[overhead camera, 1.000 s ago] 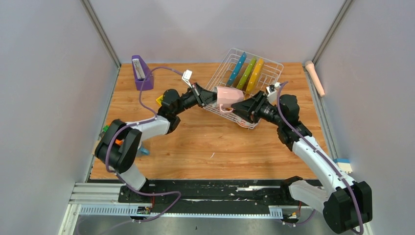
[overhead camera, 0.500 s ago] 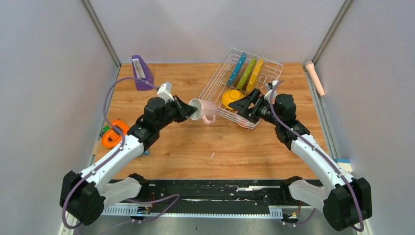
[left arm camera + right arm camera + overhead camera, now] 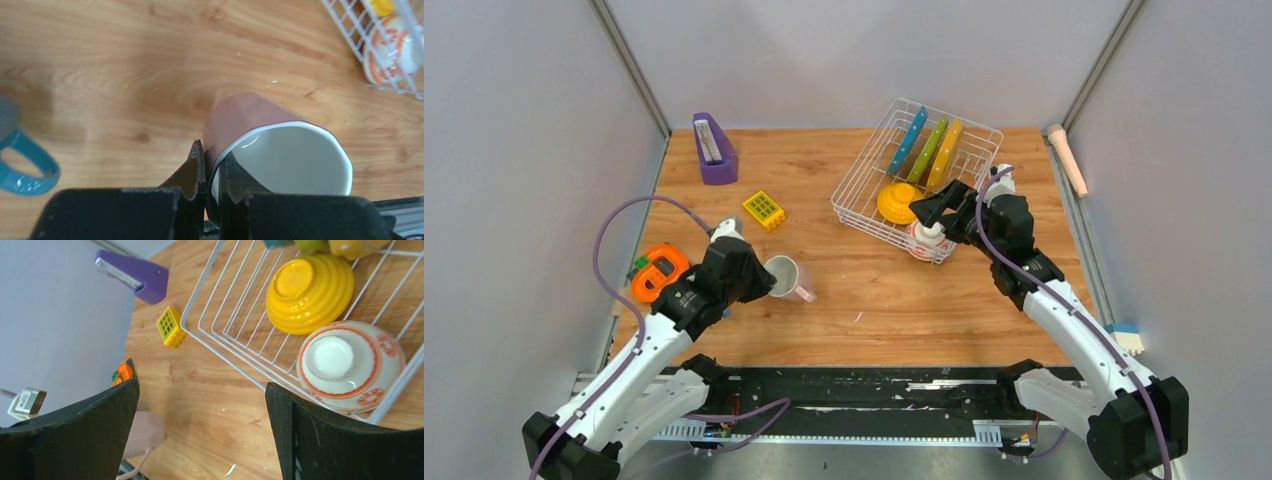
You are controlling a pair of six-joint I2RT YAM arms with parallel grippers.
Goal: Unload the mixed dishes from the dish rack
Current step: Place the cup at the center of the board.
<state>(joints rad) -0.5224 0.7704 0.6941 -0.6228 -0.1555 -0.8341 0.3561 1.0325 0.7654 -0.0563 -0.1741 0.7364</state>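
Two arms: left pincer [image 3: 210, 156] pinches the pink cup [image 3: 250, 117] at its rim; right pincer [image 3: 202, 390] hangs spread by the red-and-white bowl [image 3: 350, 365] in the dish rack [image 3: 200, 282].

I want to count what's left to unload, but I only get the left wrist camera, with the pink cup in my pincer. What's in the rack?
Observer: At the far end of the rack three plates stand upright: a blue plate, a green plate and a yellow plate.
Operator: Any bowls?
Observer: Two, both upside down at the near end: a yellow bowl and a red-and-white bowl.
Operator: What's the other pincer doing?
Observer: The right pincer is open and empty, hanging beside the red-and-white bowl.
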